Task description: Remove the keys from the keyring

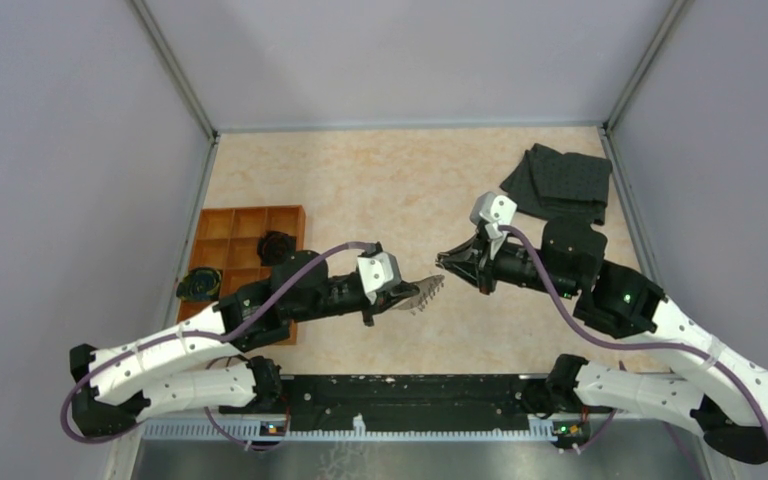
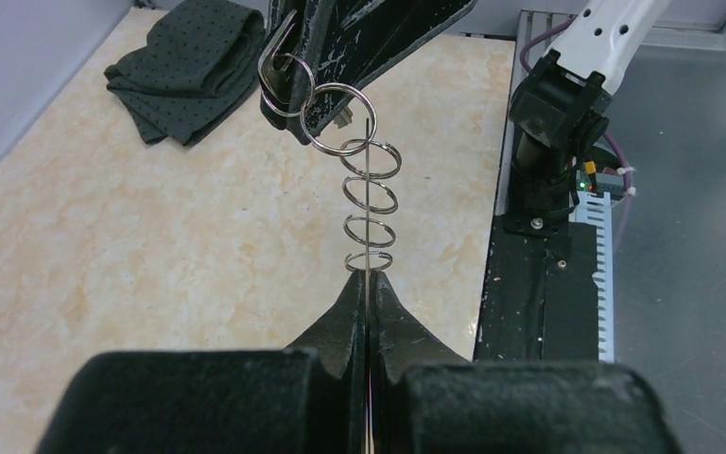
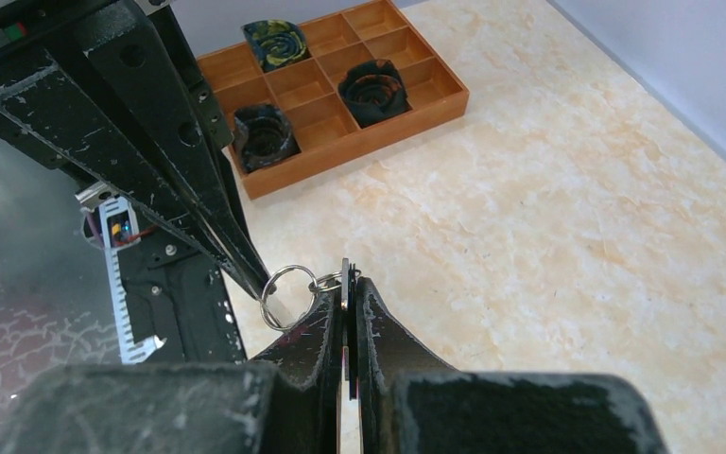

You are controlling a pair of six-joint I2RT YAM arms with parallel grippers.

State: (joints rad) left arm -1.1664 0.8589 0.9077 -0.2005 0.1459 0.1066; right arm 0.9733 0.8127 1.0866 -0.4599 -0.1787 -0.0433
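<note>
Above the middle of the desk, the keyring [image 2: 371,203] is clamped in the left gripper [image 2: 369,278], a key [image 3: 345,269] in the right gripper [image 3: 345,286].

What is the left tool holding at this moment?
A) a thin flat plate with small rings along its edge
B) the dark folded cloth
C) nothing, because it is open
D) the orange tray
A: in the left wrist view the left tool is shut on the thin flat plate, which is seen edge-on.
</note>
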